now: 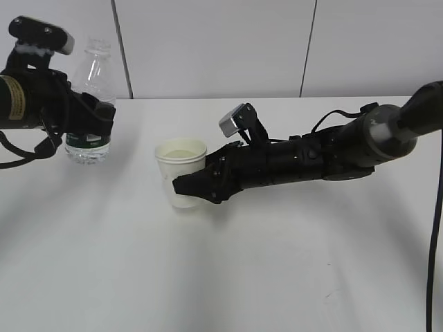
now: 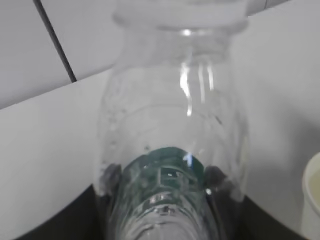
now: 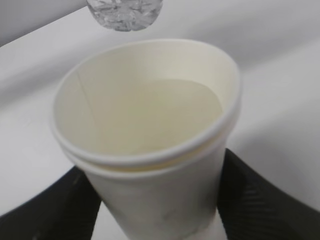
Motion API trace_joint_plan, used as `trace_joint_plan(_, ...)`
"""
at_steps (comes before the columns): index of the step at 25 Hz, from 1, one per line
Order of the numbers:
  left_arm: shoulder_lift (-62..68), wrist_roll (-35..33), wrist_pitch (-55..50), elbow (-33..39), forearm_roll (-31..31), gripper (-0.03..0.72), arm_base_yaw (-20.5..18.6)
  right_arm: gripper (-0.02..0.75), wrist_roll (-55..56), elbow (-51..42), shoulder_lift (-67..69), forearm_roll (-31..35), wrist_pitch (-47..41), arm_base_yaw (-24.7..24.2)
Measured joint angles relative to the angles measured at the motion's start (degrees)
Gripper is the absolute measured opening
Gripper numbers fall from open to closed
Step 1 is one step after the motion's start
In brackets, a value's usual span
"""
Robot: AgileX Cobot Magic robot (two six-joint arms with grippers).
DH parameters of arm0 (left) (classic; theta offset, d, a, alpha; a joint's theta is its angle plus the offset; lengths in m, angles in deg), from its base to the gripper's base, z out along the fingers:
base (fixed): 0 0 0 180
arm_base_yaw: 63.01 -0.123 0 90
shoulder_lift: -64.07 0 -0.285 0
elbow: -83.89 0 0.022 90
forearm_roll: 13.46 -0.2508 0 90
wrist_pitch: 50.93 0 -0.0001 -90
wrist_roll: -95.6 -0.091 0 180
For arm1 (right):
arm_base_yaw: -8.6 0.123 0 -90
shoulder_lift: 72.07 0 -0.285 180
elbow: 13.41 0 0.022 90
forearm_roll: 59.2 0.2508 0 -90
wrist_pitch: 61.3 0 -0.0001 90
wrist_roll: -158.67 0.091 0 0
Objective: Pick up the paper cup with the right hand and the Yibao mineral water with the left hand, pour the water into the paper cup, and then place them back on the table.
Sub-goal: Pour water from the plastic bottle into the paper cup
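Observation:
The Yibao mineral water bottle (image 1: pixel 93 72) is held upright at the far left, capless and almost empty, its base well above the table (image 1: pixel 277 270). My left gripper (image 1: pixel 95 119) is shut on its green label band. In the left wrist view the bottle (image 2: pixel 175 115) fills the frame between the dark fingers. The paper cup (image 1: pixel 181 158) is held just above the table in the middle, with water (image 3: pixel 160 112) inside. My right gripper (image 1: pixel 191 187) is closed around its lower half. In the right wrist view the cup (image 3: pixel 150 190) sits between the black fingers (image 3: pixel 255 200), and the bottle's base (image 3: pixel 125 12) shows at the top.
The white wall with dark seams (image 1: pixel 119 41) stands behind the table's far edge. The right arm (image 1: pixel 332 152) lies low across the table from the right. A black cable (image 1: pixel 436 235) hangs at the right edge.

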Motion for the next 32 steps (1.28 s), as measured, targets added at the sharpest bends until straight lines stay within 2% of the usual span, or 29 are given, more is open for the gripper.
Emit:
trace_joint_plan(7,3.9,-1.6,11.42,0.0,3.02,0.323,-4.66,0.523,0.0,0.0,0.0,1.05,-0.09,0.0)
trace_joint_plan(12,8.94,-9.09,18.51,0.0,10.41,0.323,-6.25,0.523,0.0,0.0,0.0,1.16,-0.09,0.0)
trace_joint_plan(16,12.61,-14.58,23.82,0.0,15.41,0.323,-6.35,0.523,0.0,0.0,0.0,1.16,-0.09,0.0)
trace_joint_plan(21,17.84,-18.79,31.51,0.0,18.2,0.323,-6.41,0.523,0.0,0.0,0.0,1.16,-0.09,0.0)
trace_joint_plan(32,23.41,-29.02,37.21,-0.31,25.65,0.323,-6.41,0.523,0.08,0.0,0.0,1.26,-0.22,0.0)
